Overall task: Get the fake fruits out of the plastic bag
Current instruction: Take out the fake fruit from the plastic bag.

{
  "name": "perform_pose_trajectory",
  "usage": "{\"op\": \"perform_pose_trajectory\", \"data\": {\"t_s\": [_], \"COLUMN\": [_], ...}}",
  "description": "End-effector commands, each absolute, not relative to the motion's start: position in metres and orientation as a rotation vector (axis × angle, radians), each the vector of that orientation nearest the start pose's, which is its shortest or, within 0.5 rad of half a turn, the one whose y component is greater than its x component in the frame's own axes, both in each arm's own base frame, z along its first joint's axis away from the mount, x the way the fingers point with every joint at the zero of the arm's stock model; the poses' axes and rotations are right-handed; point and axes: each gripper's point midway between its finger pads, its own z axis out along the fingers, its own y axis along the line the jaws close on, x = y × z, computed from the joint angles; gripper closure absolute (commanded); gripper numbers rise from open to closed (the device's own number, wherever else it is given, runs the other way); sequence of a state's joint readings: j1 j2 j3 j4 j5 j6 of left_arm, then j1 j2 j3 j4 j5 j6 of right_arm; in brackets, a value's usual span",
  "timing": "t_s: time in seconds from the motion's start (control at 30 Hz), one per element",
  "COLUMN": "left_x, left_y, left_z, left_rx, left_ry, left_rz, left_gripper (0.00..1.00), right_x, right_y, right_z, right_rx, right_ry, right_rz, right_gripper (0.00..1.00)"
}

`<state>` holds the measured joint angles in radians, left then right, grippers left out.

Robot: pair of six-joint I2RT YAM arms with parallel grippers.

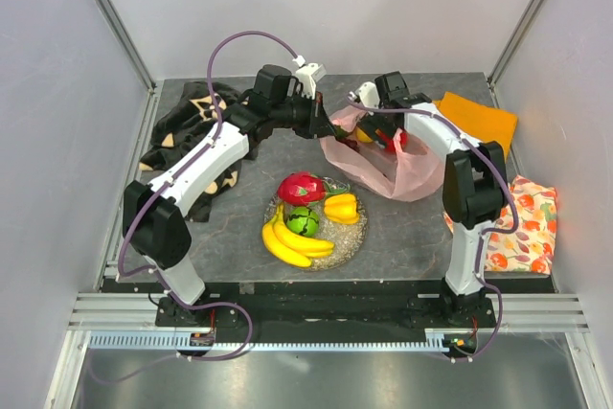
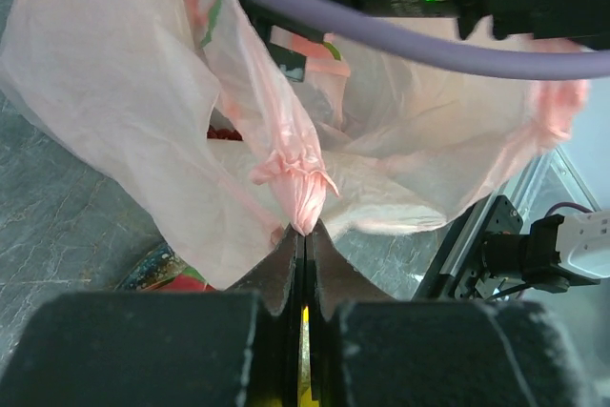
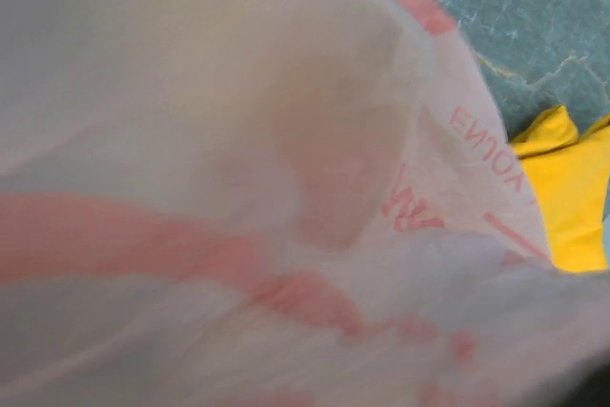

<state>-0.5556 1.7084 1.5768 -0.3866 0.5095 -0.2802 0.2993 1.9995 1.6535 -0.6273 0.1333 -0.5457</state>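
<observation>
Left wrist view shows left gripper (image 2: pixel 305 234) clamped on the plastic bag (image 2: pixel 114 73) — right gripper (image 1: pixel 381 133) inside it, spread unreadable.

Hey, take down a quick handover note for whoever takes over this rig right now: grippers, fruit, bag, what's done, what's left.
Left gripper: shut on a twisted fold of the plastic bag.
Right gripper: inside the bag mouth, its jaws hidden by plastic.
Done: dragon fruit, green ball, banana bunch and yellow-orange piece lie on the plate.
Left: a red fruit and a yellow piece show inside the bag; more may be hidden.
</observation>
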Motion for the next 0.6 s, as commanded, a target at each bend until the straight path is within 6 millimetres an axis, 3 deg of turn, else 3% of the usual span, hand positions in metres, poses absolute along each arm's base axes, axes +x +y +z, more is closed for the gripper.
{"op": "perform_pose_trajectory", "data": {"t_s": [0.0, 0.17, 0.23, 0.3, 0.33, 0.4, 0.43, 0.5, 0.53, 0.57], "left_x": [0.36, 0.361, 0.362, 0.361, 0.362, 0.364, 0.365, 0.368, 0.37, 0.371], "left_y": [-0.34, -0.339, -0.338, -0.338, -0.339, -0.338, -0.339, -0.34, -0.341, -0.342], "left_z": [0.267, 0.267, 0.265, 0.266, 0.266, 0.268, 0.266, 0.267, 0.265, 0.267], "left_rx": [0.606, 0.611, 0.613, 0.613, 0.612, 0.611, 0.608, 0.604, 0.601, 0.599], "left_ry": [2.068, 2.061, 2.064, 2.062, 2.061, 2.055, 2.059, 2.057, 2.06, 2.059], "left_rz": [-1.074, -1.061, -1.053, -1.051, -1.048, -1.042, -1.036, -1.035, -1.036, -1.038], "left_gripper": [0.98, 0.98, 0.98, 0.98, 0.98, 0.98, 0.98, 0.98, 0.98, 0.99], "right_x": [0.494, 0.498, 0.497, 0.494, 0.492, 0.482, 0.47, 0.451, 0.433, 0.418], "right_y": [0.085, 0.085, 0.087, 0.091, 0.098, 0.105, 0.112, 0.122, 0.125, 0.139], "right_z": [0.075, 0.063, 0.068, 0.088, 0.111, 0.135, 0.161, 0.184, 0.209, 0.221], "right_rx": [-0.954, -0.957, -0.958, -0.951, -0.942, -0.94, -0.929, -0.95, -0.955, -1.0], "right_ry": [2.403, 2.423, 2.414, 2.371, 2.319, 2.281, 2.246, 2.212, 2.173, 2.125], "right_rz": [-0.396, -0.359, -0.332, -0.295, -0.242, -0.184, -0.11, 0.001, 0.049, 0.162], "right_gripper": [0.09, 0.22, 0.34, 0.43, 0.46, 0.5, 0.5, 0.5, 0.5, 0.49]}}
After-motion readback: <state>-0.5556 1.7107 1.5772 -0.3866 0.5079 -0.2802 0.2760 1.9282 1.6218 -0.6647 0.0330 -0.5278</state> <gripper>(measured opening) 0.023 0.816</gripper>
